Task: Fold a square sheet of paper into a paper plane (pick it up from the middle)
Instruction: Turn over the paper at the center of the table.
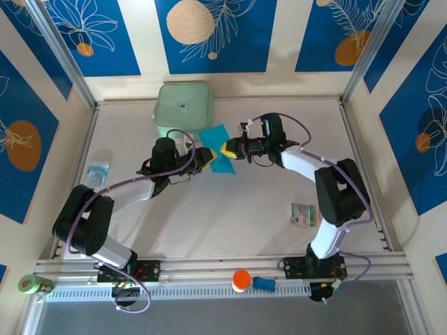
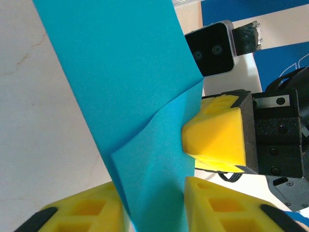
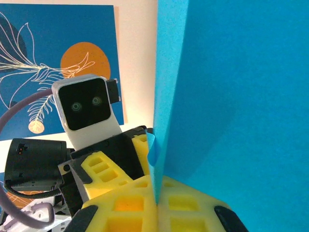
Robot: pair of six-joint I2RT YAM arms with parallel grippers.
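1. Grippers. The right gripper [image 1: 228, 148] is closed flat on the square sheet of paper [image 1: 215, 135]. In the right wrist view its yellow fingers [image 3: 193, 212] meet with the cyan sheet clamped edge-on between them. The left gripper [image 1: 207, 159] stands narrow, with one yellow finger [image 2: 82, 212] on each side of the sheet. The sheet passes through the gap, and whether the pads press on it cannot be told. In the top view the two grippers meet nose to nose, with the left at 8 o'clock of the sheet and the right at 3 o'clock.

2. Sheet. It is held above the middle of the table [image 1: 230, 216], broad face up and pinched in at the middle. A soft diagonal buckle runs across it where the right gripper's fingertip touches its edge in the left wrist view.

3. Surface and room. The table top is pale beige and framed by metal rails. The walls are cream, with blue panels [image 1: 213, 31] bearing white leaf drawings and orange discs.

4. Surroundings, taken from the sheet:
- pale green box [image 1: 183, 108], 11 o'clock, near
- clear printed packet [image 1: 98, 172], 9 o'clock, well apart
- second printed packet [image 1: 303, 214], 4 o'clock, beside the right arm
- orange-capped item [image 1: 241, 280], 6 o'clock, on the near rail
- green can [image 1: 35, 285], 8 o'clock, at the near left corner

Nothing stands between the grippers and the sheet
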